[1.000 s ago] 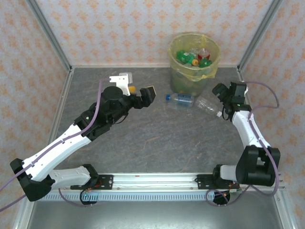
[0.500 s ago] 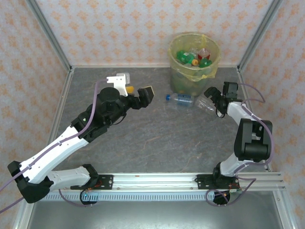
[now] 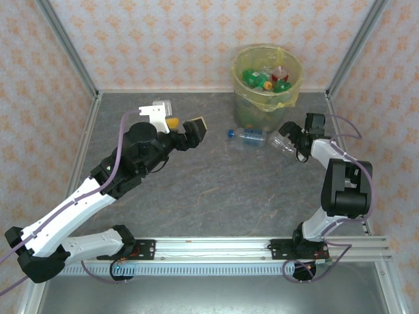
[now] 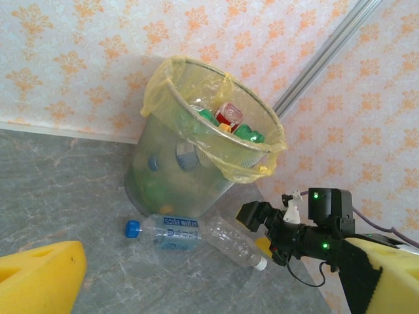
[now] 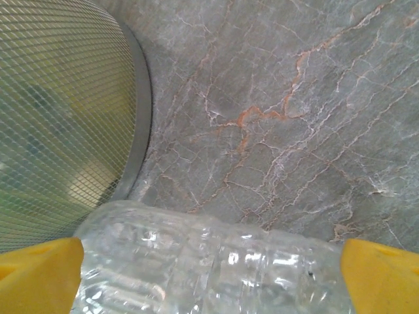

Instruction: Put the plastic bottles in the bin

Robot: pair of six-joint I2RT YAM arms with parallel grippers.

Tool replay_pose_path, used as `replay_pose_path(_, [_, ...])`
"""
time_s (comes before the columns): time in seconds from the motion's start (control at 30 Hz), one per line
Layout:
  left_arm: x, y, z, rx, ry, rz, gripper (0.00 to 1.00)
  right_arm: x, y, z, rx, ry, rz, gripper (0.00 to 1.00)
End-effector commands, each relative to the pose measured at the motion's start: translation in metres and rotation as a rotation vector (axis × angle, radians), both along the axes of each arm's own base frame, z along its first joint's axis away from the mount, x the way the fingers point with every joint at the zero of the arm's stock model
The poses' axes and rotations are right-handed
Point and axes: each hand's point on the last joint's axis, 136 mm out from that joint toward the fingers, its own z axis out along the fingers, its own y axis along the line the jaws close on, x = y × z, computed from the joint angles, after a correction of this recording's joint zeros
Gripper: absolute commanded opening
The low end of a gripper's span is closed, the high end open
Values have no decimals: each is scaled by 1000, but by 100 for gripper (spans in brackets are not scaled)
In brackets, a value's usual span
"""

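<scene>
My right gripper (image 3: 291,140) is spread as wide as it goes, straddling the clear bottle (image 5: 209,261), which lies on the table (image 3: 216,190) at the foot of the bin (image 3: 256,110). Its pads (image 5: 39,278) flank the bottle; I can't tell whether they touch it. My left gripper (image 3: 186,125) hangs over the table, jaws wide apart and empty. A blue-capped bottle (image 3: 247,135) lies just beside the clear one. Other bottles (image 3: 265,78) sit in the bin.

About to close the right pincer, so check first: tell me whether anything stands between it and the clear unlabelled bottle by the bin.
Nothing visible does. The right pincer stands open with the clear bottle lying between its fingers, on the table beside the bin.
</scene>
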Motion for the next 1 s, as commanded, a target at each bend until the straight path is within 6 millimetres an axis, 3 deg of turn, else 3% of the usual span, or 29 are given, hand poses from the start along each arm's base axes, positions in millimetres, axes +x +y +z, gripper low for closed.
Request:
replay_pose_path(0.0, [-1, 10, -4, 6, 8, 32, 99, 6, -1, 4, -6, -17, 20, 100])
replay_pose_path(0.3, [0, 7, -11, 7, 11, 23, 99, -17, 13, 9, 39, -34, 40, 99])
replay_pose_path(0.77, [4, 0, -18, 14, 22, 6, 99, -59, 51, -8, 36, 16, 125, 97])
replay_pose_path(0.97, [5, -4, -19, 7, 26, -7, 99, -69, 52, -16, 10, 33, 137, 93])
